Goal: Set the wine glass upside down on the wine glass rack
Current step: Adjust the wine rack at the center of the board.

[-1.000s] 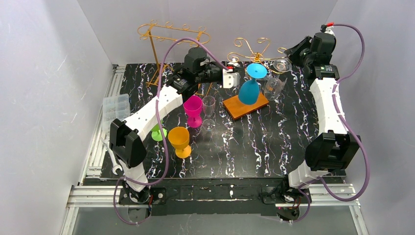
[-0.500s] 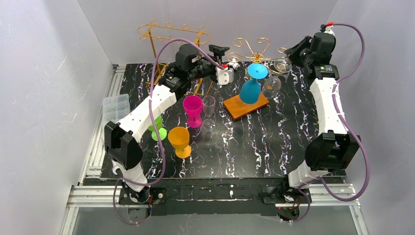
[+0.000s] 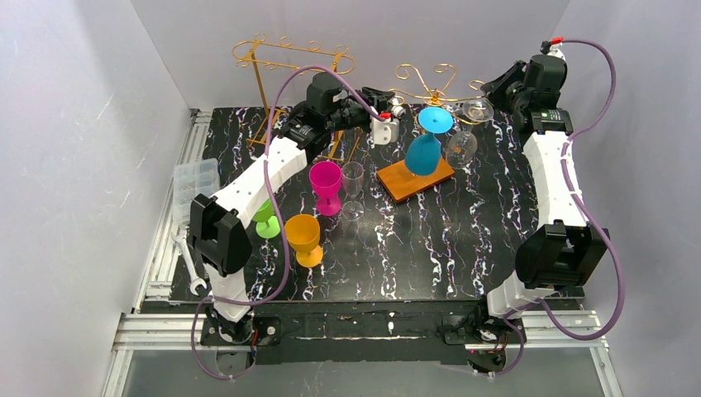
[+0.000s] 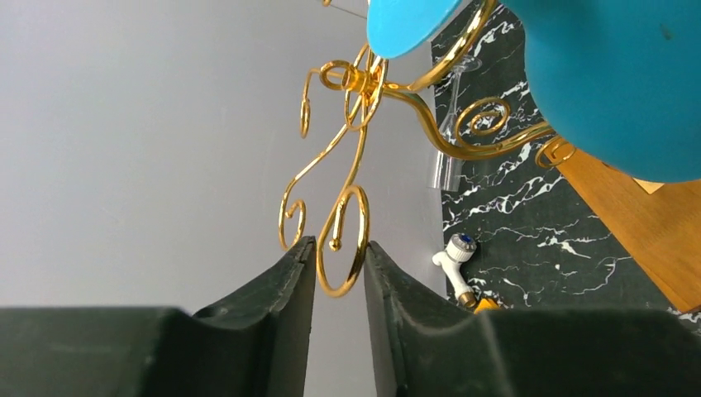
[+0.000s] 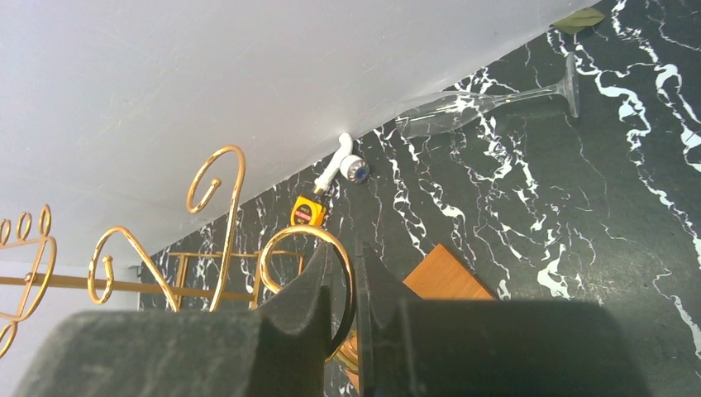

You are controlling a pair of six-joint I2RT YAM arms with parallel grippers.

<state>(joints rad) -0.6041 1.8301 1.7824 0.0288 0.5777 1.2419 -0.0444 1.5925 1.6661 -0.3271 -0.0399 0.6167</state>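
1 rack (image 4: 364,236) curl between left gripper (image 4: 339,248) fingers (blue glass (image 4: 612,83) beside).

High rear overview — both wrist views close on one gold rack (image 4: 364,79)

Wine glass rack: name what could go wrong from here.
The left gripper and right gripper each pinch a thin gold scroll of the rack; an uneven pull could bend the wire or tip it.
The blue glass hangs upside down close beside the clear glass; a jolt might knock them together or off.
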